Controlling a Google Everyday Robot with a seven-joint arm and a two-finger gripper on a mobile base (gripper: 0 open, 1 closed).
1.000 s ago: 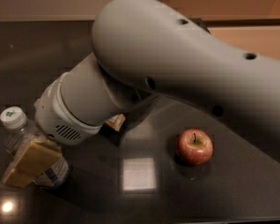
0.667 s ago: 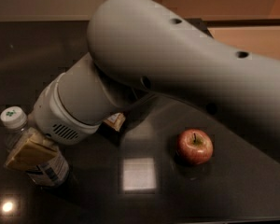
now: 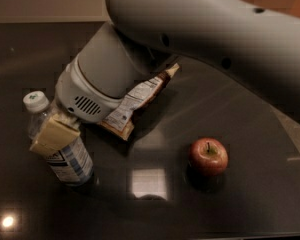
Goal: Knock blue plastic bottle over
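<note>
since a moment ago the grey wrist (image 3: 97, 84) has pulled up toward 12 o'clock, baring far more of the snack bag, and the blue plastic bottle (image 3: 60, 144) has shifted toward 1 o'clock with it; the apple has not budged.

the bottle sits at about 8 o'clock on the dark glossy worktop (image 3: 250, 199). it is not yet down: it leans, its white cap (image 3: 36, 101) tipped toward 11 o'clock and its foot toward 5. the jaws are right on it, showing only as a tan block (image 3: 54, 134) laid across the bottle's shoulder, touching it. whether they are open or closed i cannot tell, nor whether they have the bottle between them. next over, the brown-and-white snack bag (image 3: 137, 101) lies just off centre toward 11 o'clock, partly under the wrist. the apple (image 3: 208, 156) rests well apart at 4 o'clock.

whether the jaws are gripping the bottle or pushing it i cannot tell. contact is high, which is good: i'd keep it up near the shoulder and tip the bottle over in one line, since a low or hesitant shove on this slick surface would likely skid the bottle along, not topple it. once it drops it may roll, so tip it away from the bag and apple.
</note>
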